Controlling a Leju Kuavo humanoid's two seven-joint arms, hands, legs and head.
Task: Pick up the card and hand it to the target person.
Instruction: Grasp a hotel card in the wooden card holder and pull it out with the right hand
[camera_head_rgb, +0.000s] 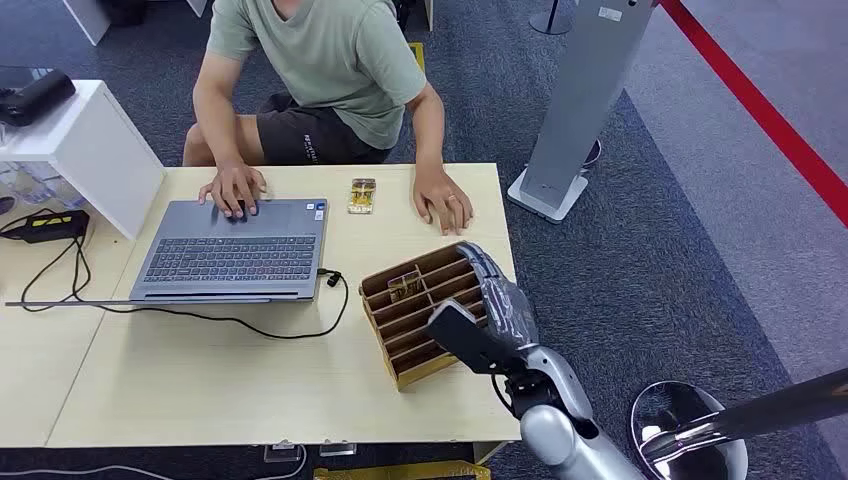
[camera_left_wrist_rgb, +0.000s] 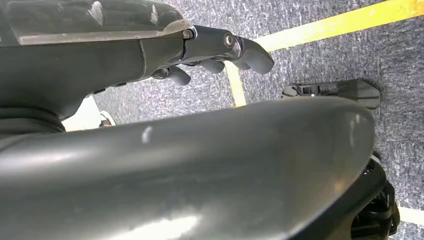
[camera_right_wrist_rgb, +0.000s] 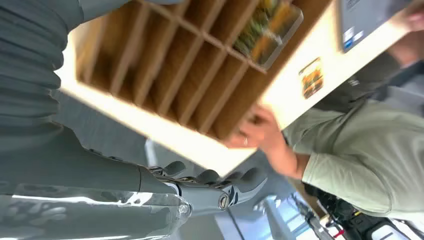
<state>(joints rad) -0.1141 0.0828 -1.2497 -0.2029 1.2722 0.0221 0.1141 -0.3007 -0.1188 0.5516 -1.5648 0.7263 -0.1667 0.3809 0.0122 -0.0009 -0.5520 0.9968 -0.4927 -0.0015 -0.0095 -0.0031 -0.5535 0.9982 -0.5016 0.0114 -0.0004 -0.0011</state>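
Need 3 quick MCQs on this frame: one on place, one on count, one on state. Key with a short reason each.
1. Where does the card outside the organizer lie?
A. on the laptop
B. on the table between the person's hands
C. on the floor

2. How many of the person's hands rest on the laptop?
A. none
B. one
C. two

3. What is the right hand doing?
A. holding a card
B. gripping the laptop
C. holding nothing, above the organizer

Key:
1 B, the card sits on the table near its far edge, a hand on either side.
2 B, one hand is on the laptop, the other on the tabletop.
3 C, its fingers show no card.
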